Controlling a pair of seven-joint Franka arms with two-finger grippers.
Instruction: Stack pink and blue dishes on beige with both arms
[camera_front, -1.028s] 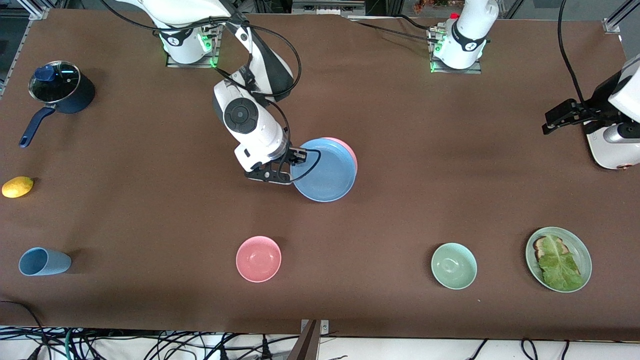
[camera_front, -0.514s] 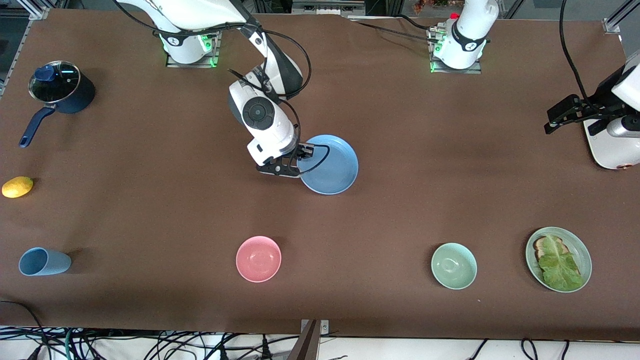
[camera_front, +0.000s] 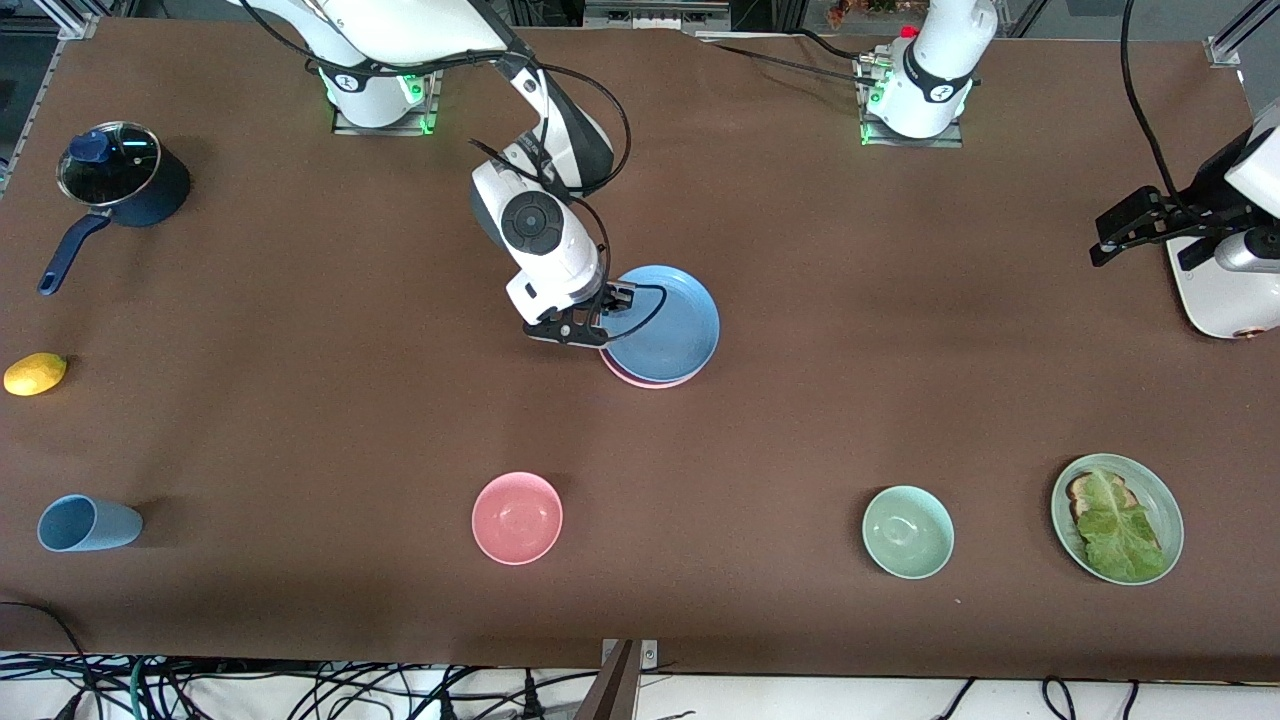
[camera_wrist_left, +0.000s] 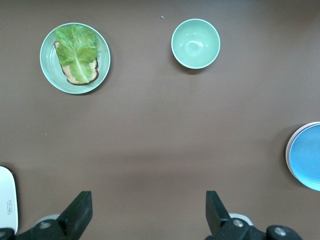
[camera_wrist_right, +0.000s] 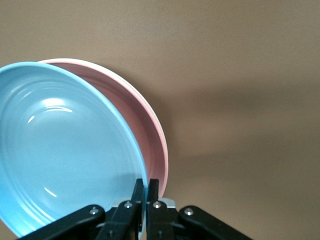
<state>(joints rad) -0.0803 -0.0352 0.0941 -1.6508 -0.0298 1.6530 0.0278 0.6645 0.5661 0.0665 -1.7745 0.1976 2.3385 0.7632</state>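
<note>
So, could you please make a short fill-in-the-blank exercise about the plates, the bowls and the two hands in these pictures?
1. The right hand is shut on the rim of the ____ plate.
2. Just under that plate, the edge of a ____ plate shows.
3. The left hand is ____ and waits above bare table.
4. The green plate beside the mint bowl holds toast and a ____ leaf.

Missing words: blue; pink; open; lettuce

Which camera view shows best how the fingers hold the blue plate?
The right wrist view: the right gripper pinches the blue plate rim. The front view shows that plate whole, the grasp half hidden. The left wrist view shows only about half of the plate.
</note>
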